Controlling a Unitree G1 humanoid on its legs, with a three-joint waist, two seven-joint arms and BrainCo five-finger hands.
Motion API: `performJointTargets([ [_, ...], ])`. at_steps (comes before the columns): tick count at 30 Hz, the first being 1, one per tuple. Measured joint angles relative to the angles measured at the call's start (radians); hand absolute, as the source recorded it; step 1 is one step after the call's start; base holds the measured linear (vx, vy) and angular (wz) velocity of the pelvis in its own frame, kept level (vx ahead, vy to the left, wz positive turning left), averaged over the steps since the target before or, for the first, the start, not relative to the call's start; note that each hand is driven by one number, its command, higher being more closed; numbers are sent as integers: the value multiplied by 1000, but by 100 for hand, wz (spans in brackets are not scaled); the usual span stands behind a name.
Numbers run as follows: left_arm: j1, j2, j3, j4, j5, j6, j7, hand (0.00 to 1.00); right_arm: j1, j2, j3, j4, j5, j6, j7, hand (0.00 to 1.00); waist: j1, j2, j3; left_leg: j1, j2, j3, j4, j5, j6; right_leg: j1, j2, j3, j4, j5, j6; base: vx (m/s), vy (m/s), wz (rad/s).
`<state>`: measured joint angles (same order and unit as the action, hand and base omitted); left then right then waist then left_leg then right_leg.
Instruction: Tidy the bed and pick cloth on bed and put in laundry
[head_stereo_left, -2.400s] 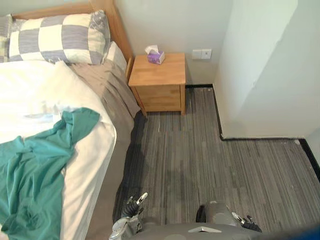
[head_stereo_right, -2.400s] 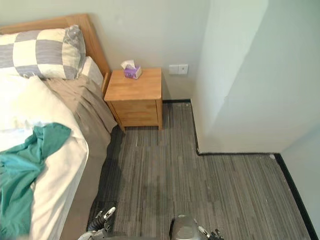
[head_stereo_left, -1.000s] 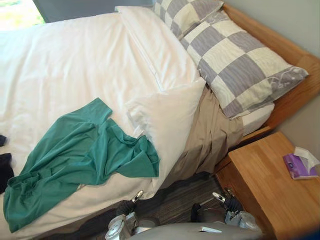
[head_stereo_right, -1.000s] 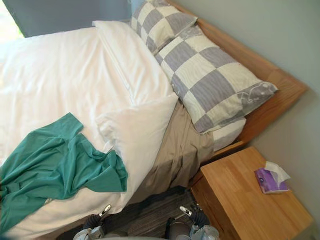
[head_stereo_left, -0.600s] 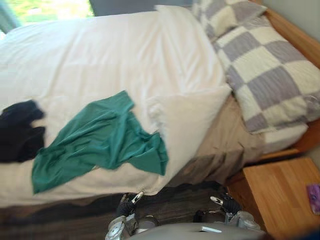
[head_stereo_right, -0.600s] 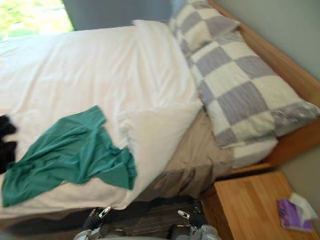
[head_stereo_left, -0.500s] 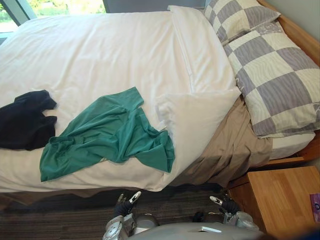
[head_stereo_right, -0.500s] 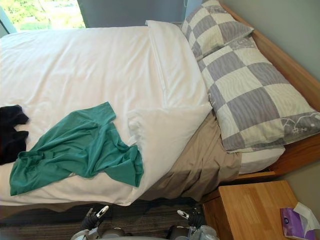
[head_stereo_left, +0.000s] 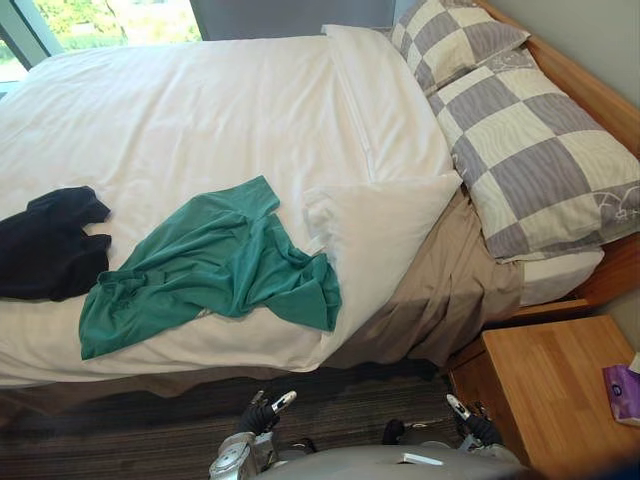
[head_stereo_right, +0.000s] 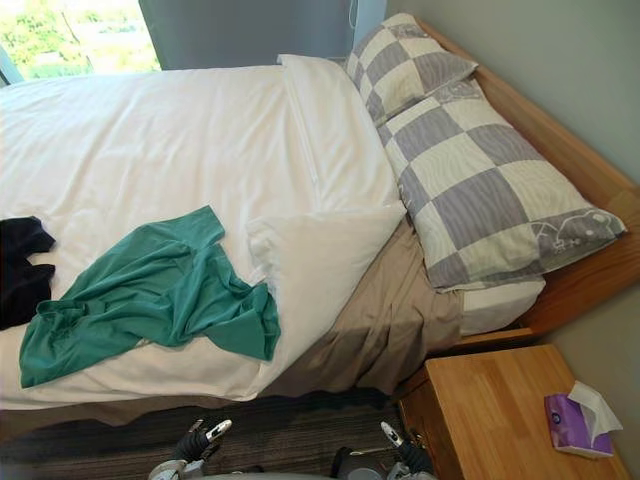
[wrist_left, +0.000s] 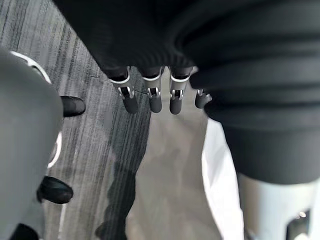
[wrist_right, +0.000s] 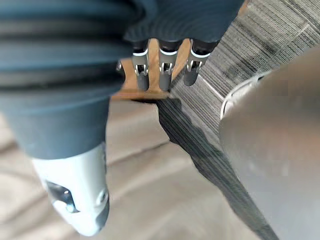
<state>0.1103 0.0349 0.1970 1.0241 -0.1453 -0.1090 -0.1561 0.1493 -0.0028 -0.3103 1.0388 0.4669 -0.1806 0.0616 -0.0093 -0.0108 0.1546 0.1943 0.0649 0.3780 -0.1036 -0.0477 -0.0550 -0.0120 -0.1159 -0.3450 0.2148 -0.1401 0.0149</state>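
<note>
A green shirt (head_stereo_left: 210, 268) lies rumpled and half-spread on the white bed (head_stereo_left: 200, 110), close to its near edge. A black garment (head_stereo_left: 45, 245) is bunched at the left edge. The left hand (wrist_left: 155, 100) and right hand (wrist_right: 164, 76) hang low over the floor, fingers straight and side by side.

Daylight pours in from the window (head_stereo_left: 120, 15) at the far side, so bright that the greenery outside is washed out. It spreads evenly over the white duvet (head_stereo_right: 170, 130), which glares palest near the glass and shows soft grey creases closer in. The green cloth (head_stereo_left: 210, 265) throws only a thin shadow onto the cover. The checked pillows (head_stereo_right: 480, 190) shade the beige sheet (head_stereo_right: 390, 310) below them. The carpet (head_stereo_left: 130, 420) beneath the duvet's near edge lies dim, while the nightstand (head_stereo_right: 490, 410) is evenly lit.
</note>
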Motion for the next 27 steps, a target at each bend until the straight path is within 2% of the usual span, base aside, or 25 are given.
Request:
performJointTargets([
  [5, -11, 15, 1, 4, -25, 17, 10, 0, 30, 0, -46, 5, 69, 1, -51, 0, 2, 0, 0, 15, 6, 21, -1, -4, -5, 2, 12, 27, 4, 5, -8, 15, -12, -12],
  [8, -7, 32, 12, 28, -72, 31, 9, 0, 52, -5, -131, 2, 105, 1, -80, 0, -3, 0, -2, 41, 16, 24, -1, -9, -12, 26, 32, 70, 2, 6, -10, 67, -12, -7],
  [11, 2, 38, 64, 29, -75, 37, 2, 0, 59, -32, -230, -11, 151, -9, -115, 0, 1, -15, -6, 44, 27, 25, -1, -12, -18, 45, 52, 117, -22, 7, -10, 61, -8, 8],
  [13, 27, 52, 100, 28, -72, 36, -1, 0, 64, -79, -313, -97, 167, -22, -117, 0, 0, -24, -16, 51, 30, 27, -1, -15, -21, 58, 59, 124, -38, 10, -12, 22, -17, -6],
  [16, 63, 85, 118, 18, -70, 35, -34, 0, 57, -153, -376, -226, 124, -61, -116, 0, -1, -31, -26, 50, 30, 26, -1, -17, -21, 58, 62, 133, -45, 10, -13, 14, -4, -5],
  [18, 95, 120, 119, 17, -70, 35, -62, 0, 48, -263, -396, -352, 66, -71, -113, 0, -3, -35, -34, 46, 28, 23, -1, -23, -23, 57, 62, 135, -53, 10, -13, 0, 0, 0],
  [19, 104, 126, 118, 17, -70, 35, -70, 0, 43, -290, -398, -380, 53, -72, -110, 0, -4, -36, -38, 44, 28, 21, -1, -23, -22, 57, 63, 135, -57, 10, -12, 13, -6, 4],
  [21, 128, 140, 118, 15, -71, 36, -86, 0, 8, -378, -401, -486, 35, -72, -88, 0, -6, -38, -43, 34, 26, 15, -1, -23, -21, 51, 63, 134, -61, 10, -12, 16, -8, 6],
  [24, 151, 140, 97, 15, -71, 37, -89, 0, -81, -444, -381, -575, -10, -62, -63, 0, -14, -35, -43, 29, 24, 8, -1, -17, -12, 49, 61, 132, -63, 10, -13, 22, -7, 6],
  [26, 154, 140, 70, 15, -70, 37, -95, 0, -126, -464, -350, -620, -45, -40, -57, 0, -16, -31, -43, 26, 21, 2, 0, -16, -12, 49, 60, 131, -63, 10, -13, 21, 2, 7],
  [27, 154, 139, 48, 15, -70, 37, -100, 0, -168, -487, -297, -649, -82, -12, -43, 0, -18, -28, -44, 25, 20, -3, 0, -16, -11, 49, 58, 131, -63, 10, -13, 20, 6, 8],
])
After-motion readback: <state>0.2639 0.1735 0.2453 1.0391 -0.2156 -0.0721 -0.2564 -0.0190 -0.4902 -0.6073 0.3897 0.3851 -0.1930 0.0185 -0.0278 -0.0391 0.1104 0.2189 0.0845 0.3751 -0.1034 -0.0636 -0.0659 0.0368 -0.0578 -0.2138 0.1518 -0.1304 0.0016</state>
